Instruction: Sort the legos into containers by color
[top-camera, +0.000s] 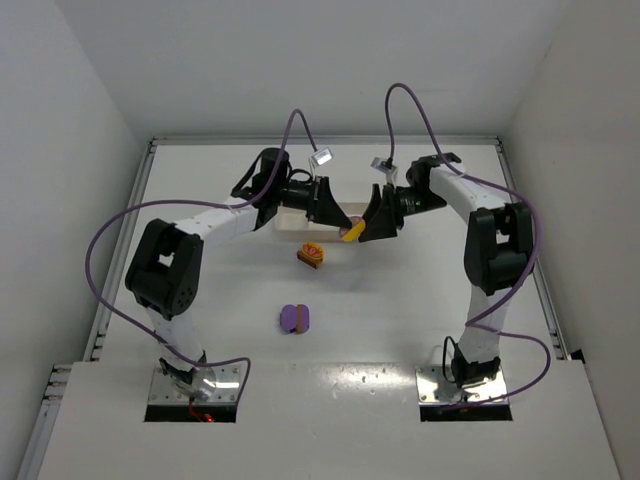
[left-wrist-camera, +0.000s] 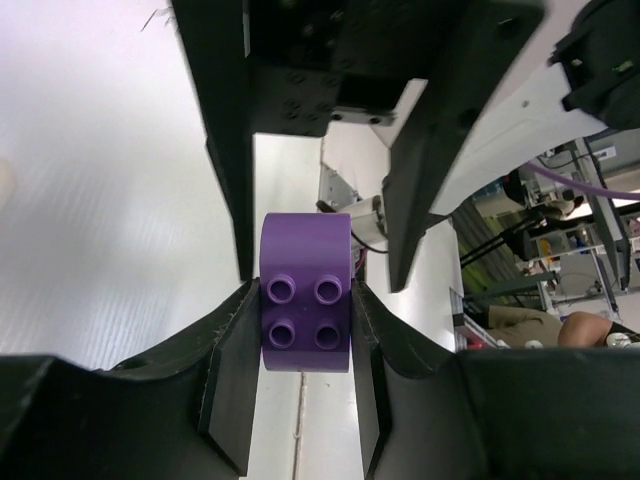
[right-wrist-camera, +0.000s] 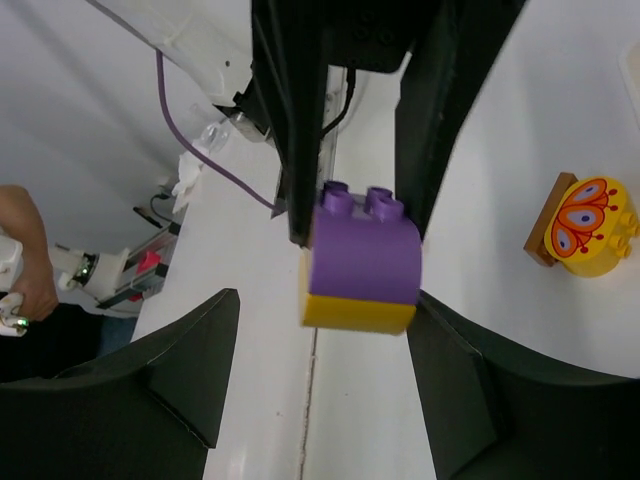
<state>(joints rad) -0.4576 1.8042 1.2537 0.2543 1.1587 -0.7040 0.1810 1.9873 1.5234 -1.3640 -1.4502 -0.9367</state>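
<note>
My left gripper (left-wrist-camera: 305, 290) is shut on a purple brick (left-wrist-camera: 305, 305) and holds it in the air above the table. In the right wrist view that purple brick (right-wrist-camera: 365, 255) has a yellow brick (right-wrist-camera: 358, 312) stuck under it. My right gripper (right-wrist-camera: 328, 297) is open, with its jaws spread either side of this stack. In the top view the two grippers, left (top-camera: 332, 212) and right (top-camera: 372, 224), meet nose to nose over the stack (top-camera: 350, 231). The white tray (top-camera: 285, 225) lies just behind, partly hidden by the two grippers.
A yellow brick with a butterfly print on a reddish-brown plate (top-camera: 312, 254) lies on the table in front of the grippers, and it also shows in the right wrist view (right-wrist-camera: 588, 225). A purple brick pair (top-camera: 295, 318) lies nearer the arm bases.
</note>
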